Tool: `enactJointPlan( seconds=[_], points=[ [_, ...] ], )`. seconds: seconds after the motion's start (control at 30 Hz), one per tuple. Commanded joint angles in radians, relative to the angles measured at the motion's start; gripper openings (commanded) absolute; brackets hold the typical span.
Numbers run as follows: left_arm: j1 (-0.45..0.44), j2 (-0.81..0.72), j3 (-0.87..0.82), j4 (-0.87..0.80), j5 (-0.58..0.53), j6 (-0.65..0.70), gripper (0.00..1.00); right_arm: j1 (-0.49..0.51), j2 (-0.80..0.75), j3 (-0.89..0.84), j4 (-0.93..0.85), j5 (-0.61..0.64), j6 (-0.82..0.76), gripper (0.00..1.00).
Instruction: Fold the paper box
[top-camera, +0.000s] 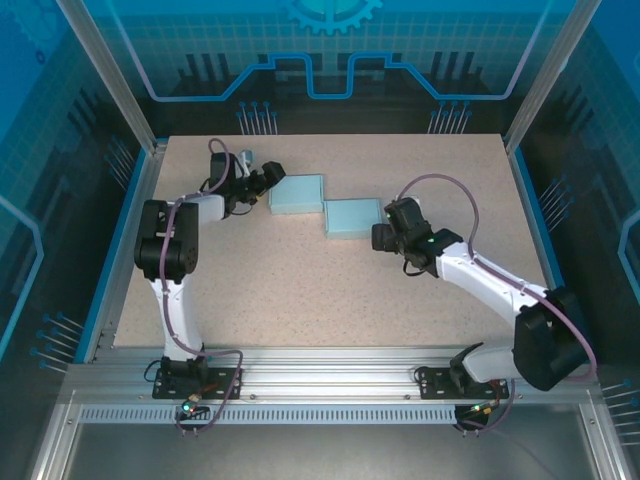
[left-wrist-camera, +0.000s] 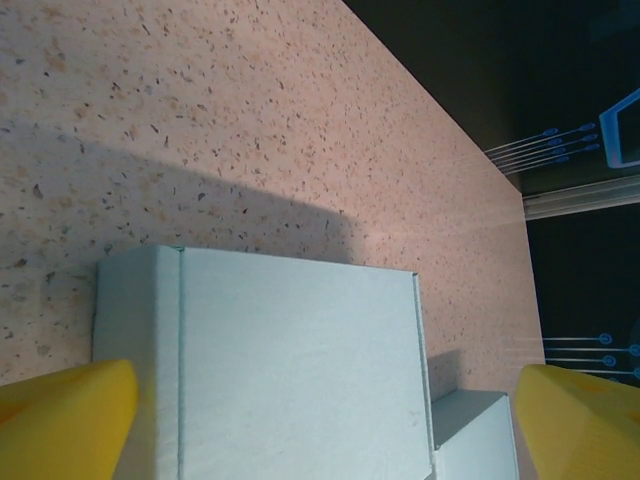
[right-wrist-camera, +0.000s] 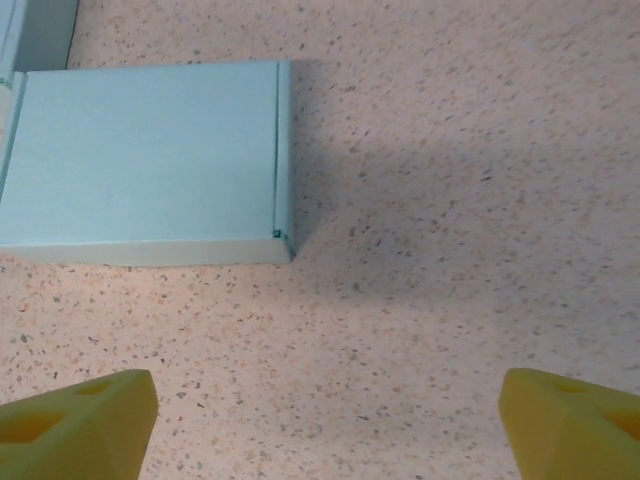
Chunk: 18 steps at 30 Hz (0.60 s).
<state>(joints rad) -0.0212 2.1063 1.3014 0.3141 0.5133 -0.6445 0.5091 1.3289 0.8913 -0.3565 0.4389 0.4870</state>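
Note:
Two shut pale blue paper boxes lie flat on the speckled table, corner to corner: one at the left (top-camera: 297, 194) and one at the right (top-camera: 353, 217). My left gripper (top-camera: 266, 186) is at the left box's left edge. In the left wrist view this box (left-wrist-camera: 290, 360) lies under the open left gripper (left-wrist-camera: 325, 440), whose yellow fingertips (left-wrist-camera: 60, 415) stand wide apart, and the other box's corner (left-wrist-camera: 475, 435) shows beside it. My right gripper (top-camera: 383, 236) is just right of the right box (right-wrist-camera: 150, 160). It is open (right-wrist-camera: 325, 425) over bare table, with nothing between its fingers (right-wrist-camera: 575, 420).
The table (top-camera: 330, 290) is a beige speckled board with blue rails at its left and right edges. Metal frame posts and dark screen walls surround it. Both arm bases sit on the aluminium rail (top-camera: 330, 385) at the near edge.

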Motion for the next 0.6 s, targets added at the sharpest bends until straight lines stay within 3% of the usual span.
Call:
enactJointPlan(
  seconds=[0.0, 0.17, 0.37, 0.5, 0.57],
  points=[
    [0.023, -0.138, -0.055, -0.041, -0.013, 0.053, 0.99, -0.024, -0.087, -0.051, -0.014, 0.083, -0.045, 0.95],
    [0.05, -0.414, -0.267, -0.033, -0.156, 0.158, 0.99, -0.068, -0.269, -0.174, 0.094, 0.156, -0.143, 1.0],
    [0.05, -0.737, -0.572, 0.027, -0.37, 0.388, 0.99, -0.166, -0.517, -0.406, 0.339, 0.135, -0.316, 1.0],
    [0.05, -0.853, -0.723, 0.092, -0.454, 0.512, 0.99, -0.258, -0.651, -0.566, 0.512, -0.063, -0.488, 1.0],
    [0.05, -0.867, -0.773, 0.125, -0.471, 0.564, 0.99, -0.281, -0.68, -0.61, 0.566, -0.103, -0.522, 1.0]
  ],
)
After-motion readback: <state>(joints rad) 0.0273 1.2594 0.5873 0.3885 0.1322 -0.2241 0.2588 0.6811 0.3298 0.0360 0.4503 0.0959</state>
